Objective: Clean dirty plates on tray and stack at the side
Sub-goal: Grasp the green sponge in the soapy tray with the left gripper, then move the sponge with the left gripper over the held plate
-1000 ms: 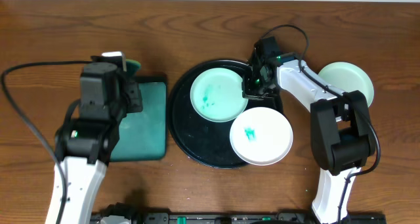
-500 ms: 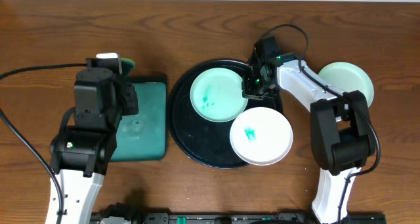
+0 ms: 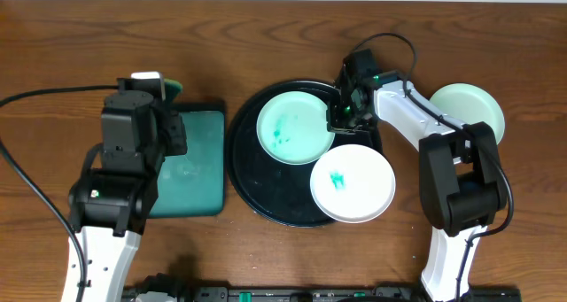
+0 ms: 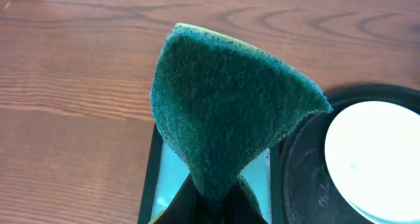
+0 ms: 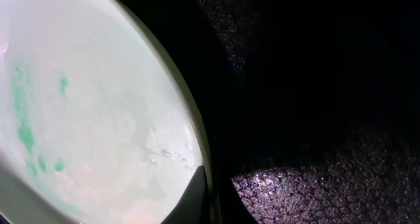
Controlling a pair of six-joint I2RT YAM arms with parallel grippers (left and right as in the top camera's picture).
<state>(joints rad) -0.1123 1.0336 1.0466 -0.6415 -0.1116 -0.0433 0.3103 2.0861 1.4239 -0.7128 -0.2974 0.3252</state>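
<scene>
Plates first: the smeared mint plate [image 3: 295, 129] lies in the far left part of the black tray [image 3: 266, 196]. The white plate [image 3: 353, 185] with its teal blot sits at the tray's near right, overhanging the rim, and a third mint plate [image 3: 469, 107] rests on the bench [image 3: 89, 36] off to the right, apart from the tray. My right hand [image 3: 341, 116] is at the smeared plate's right edge. One finger [image 5: 195, 192] shows just inside the lip and the other is lost against the dark tray, so I judge it closed on the rim rather than see it plainly. My left hand [image 4: 209, 207] is pinched tight on a green scouring pad [image 4: 226, 99], which stands up folded above the teal rectangular tray [image 3: 195, 174], well left of the plate. As I read it, the step is scrubbing that mint plate. I'd carry the pad across clear of the tray rim, lay its broad face flat on the smears, and rub in short strokes towards the steadied edge. Light pressure should stop the plate tipping or sliding out of the right hand's grip.
</scene>
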